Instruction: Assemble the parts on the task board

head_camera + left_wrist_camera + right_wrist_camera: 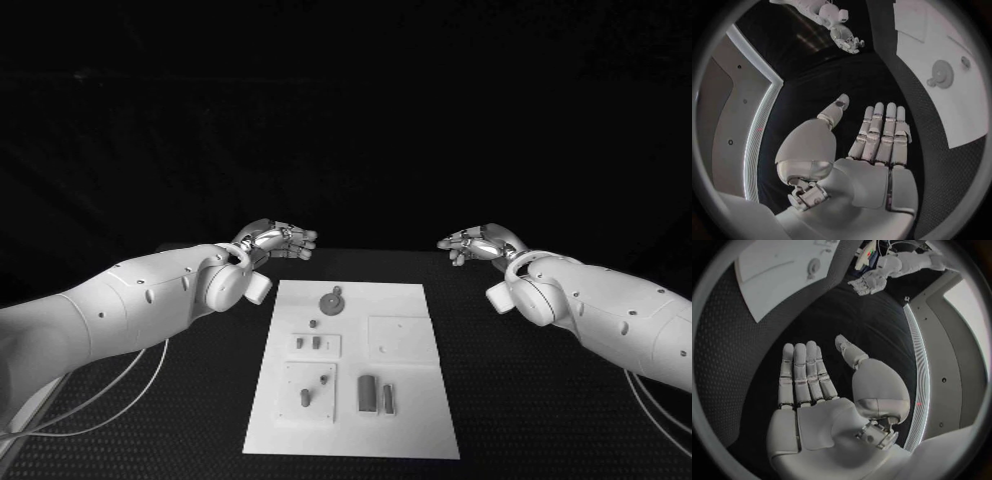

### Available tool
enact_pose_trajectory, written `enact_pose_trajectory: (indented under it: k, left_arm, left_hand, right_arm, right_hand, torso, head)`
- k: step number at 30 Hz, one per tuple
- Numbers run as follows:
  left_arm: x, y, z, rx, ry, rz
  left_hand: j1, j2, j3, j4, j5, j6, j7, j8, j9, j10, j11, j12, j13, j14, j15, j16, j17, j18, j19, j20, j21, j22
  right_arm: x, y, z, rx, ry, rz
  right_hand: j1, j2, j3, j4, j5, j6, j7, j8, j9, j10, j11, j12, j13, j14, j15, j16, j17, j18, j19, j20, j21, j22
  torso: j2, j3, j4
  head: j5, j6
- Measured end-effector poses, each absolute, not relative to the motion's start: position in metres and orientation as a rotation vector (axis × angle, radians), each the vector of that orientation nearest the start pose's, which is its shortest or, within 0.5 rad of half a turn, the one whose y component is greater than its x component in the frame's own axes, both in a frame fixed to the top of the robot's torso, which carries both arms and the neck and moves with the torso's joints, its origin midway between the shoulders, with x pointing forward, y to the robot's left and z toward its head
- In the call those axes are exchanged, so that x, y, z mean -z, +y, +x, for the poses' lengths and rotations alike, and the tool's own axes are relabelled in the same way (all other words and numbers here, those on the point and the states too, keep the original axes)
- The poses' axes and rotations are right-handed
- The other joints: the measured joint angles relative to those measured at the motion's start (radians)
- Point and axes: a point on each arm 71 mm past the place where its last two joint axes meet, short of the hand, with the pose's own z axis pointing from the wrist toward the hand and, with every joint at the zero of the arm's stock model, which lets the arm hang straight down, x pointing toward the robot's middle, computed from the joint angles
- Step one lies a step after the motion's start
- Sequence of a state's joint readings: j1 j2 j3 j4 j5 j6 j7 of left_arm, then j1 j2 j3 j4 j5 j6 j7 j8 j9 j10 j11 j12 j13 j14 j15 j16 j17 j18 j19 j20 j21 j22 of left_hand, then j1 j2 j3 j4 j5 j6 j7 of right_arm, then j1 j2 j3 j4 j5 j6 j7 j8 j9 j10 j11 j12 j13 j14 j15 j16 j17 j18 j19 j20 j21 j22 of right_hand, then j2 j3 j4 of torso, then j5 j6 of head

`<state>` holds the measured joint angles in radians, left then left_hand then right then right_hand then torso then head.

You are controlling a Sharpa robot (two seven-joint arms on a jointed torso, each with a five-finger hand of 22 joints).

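- Spanning the whole scene, black bench [173, 420], both arms reaching in over it from either side.
- Task board [418, 425], white plate, on the bench between the two hands and nearer the robot than both; neither hand touches it.
- Left hand [277, 241] hovers just past the board's far left corner, fingers straight and together, holding nothing; the left wrist view shows the palm flat with fingers [879, 131] extended side by side, thumb out to the side.
- Right hand [480, 242] hovers beyond the board's far right corner, well apart from the left hand, also empty; fingers [801, 372] straight in the right wrist view.
- Round part [333, 301] with a small knob lies at the board's far end, the piece closest to the hands.
- Small parts [375, 394] sit in the board's nearer sections, far from both hands.
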<state>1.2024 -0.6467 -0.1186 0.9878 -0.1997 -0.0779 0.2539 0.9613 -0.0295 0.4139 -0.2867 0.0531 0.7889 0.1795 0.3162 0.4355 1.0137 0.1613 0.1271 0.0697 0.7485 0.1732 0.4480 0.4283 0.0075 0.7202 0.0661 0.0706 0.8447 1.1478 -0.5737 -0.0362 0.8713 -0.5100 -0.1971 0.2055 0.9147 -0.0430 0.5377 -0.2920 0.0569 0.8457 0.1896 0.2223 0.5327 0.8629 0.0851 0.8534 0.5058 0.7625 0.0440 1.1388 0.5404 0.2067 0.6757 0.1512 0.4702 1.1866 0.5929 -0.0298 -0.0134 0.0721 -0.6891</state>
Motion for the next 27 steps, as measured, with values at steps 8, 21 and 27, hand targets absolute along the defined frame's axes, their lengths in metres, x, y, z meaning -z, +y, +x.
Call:
enact_pose_trajectory:
  k: [8,21,27]
  left_arm:
    - [0.236,0.275,0.571,1.215,1.588,-1.021]
    - [0.244,0.266,0.571,1.249,1.577,-1.032]
    - [0.244,0.261,0.566,1.265,1.576,-1.038]
  left_hand:
    - [-0.014,-0.014,-0.019,0.002,0.000,-0.055,-0.027,-0.028,-0.009,-0.056,-0.008,-0.036,-0.003,-0.011,0.000,-0.023,-0.010,0.000,0.000,0.000,0.000,-0.008]
    - [-0.229,-0.006,-0.122,0.055,-0.012,-0.236,-0.075,-0.094,-0.089,-0.296,-0.050,-0.075,-0.016,-0.199,-0.029,-0.142,-0.110,0.000,-0.185,0.004,-0.018,-0.194]
    - [-0.687,0.016,-0.304,0.201,-0.035,-0.582,-0.140,-0.233,-0.306,-0.745,-0.119,-0.107,-0.049,-0.542,-0.119,-0.334,-0.309,0.000,-0.520,-0.040,-0.051,-0.600]
  right_arm:
    - [0.269,-0.259,0.574,-1.095,1.577,0.949]
    - [0.285,-0.254,0.566,-1.176,1.583,0.997]
    - [0.281,-0.250,0.563,-1.192,1.581,0.995]
  right_hand:
    - [-0.009,0.025,0.003,0.007,-0.003,-0.087,-0.010,-0.011,-0.011,-0.015,0.068,-0.403,-0.281,-0.058,0.119,-0.485,-0.215,-0.037,-0.146,0.047,-0.180,-0.095]
    - [-0.206,0.025,-0.133,0.072,-0.012,-0.259,-0.039,-0.045,-0.124,-0.156,0.049,-0.637,-0.422,-0.228,0.107,-0.734,-0.330,-0.092,-0.287,0.026,-0.310,-0.191]
    - [-0.654,0.038,-0.388,0.210,-0.038,-0.628,-0.134,-0.156,-0.380,-0.600,-0.035,-0.773,-0.475,-0.564,0.011,-0.989,-0.463,-0.155,-0.531,-0.086,-0.411,-0.736]
  torso:
    - [-0.035,0.0081,-0.0097]
    - [-0.055,0.0216,-0.0323]
    - [-0.054,0.0215,-0.0253]
  head:
    - [0.002,0.047]
    - [0.012,0.088]
    - [-0.004,0.088]
